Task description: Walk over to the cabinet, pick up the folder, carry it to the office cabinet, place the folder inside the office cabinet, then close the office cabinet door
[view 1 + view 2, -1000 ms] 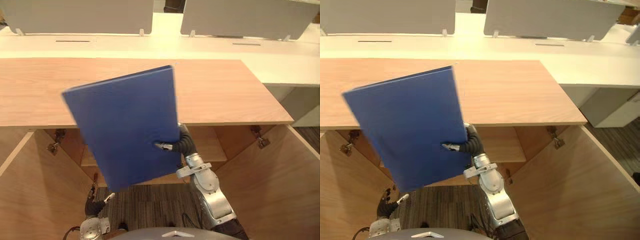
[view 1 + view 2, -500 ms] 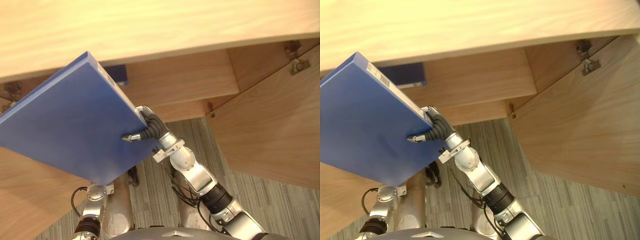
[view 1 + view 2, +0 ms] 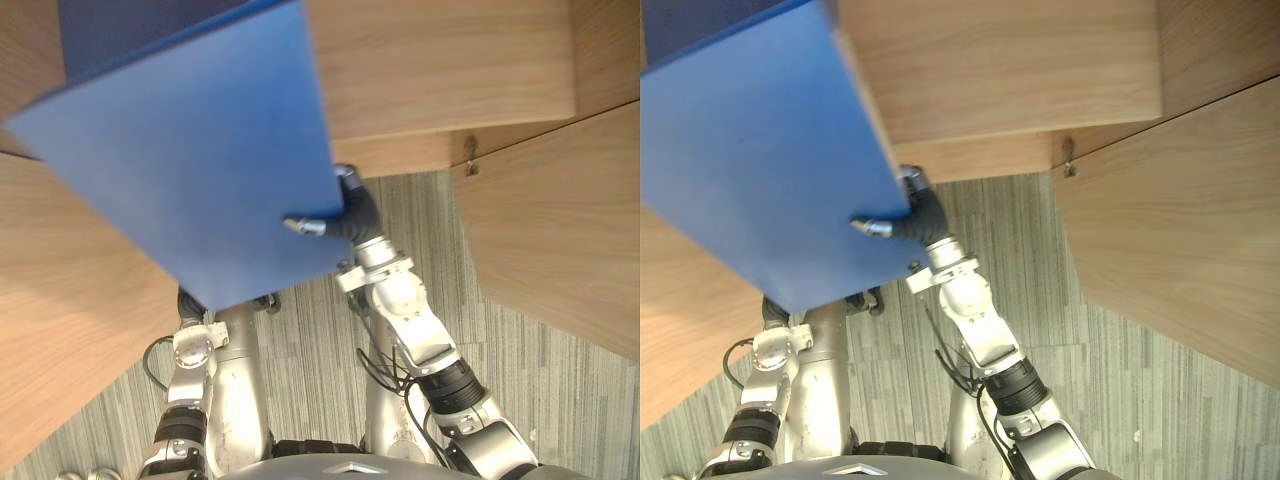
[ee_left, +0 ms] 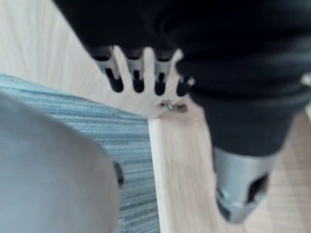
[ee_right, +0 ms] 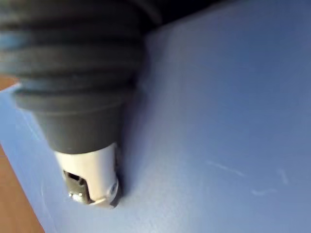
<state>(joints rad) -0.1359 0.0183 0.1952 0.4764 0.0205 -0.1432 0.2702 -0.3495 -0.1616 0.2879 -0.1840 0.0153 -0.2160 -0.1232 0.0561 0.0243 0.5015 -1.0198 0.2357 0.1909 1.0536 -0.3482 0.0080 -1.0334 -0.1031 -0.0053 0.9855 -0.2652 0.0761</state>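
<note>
Folder point(image 3: 190, 170): picked up, pinched at one edge by right hand point(image 3: 350, 212); not yet placed in office cabinet point(image 3: 440, 60). Door point(image 3: 560, 230): open, closing outstanding. Left hand point(image 4: 137, 73): fingers straight, empty.

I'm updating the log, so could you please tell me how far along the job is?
Done: the folder is picked up and brought to the open office cabinet. In hand: the right hand pinches it, tilted at the opening. To do: set it inside, release, shut the door. The left hand hangs idle.

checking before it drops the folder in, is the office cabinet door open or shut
Open: the door stands swung out from the office cabinet, and the right hand grips the blue folder.
</note>
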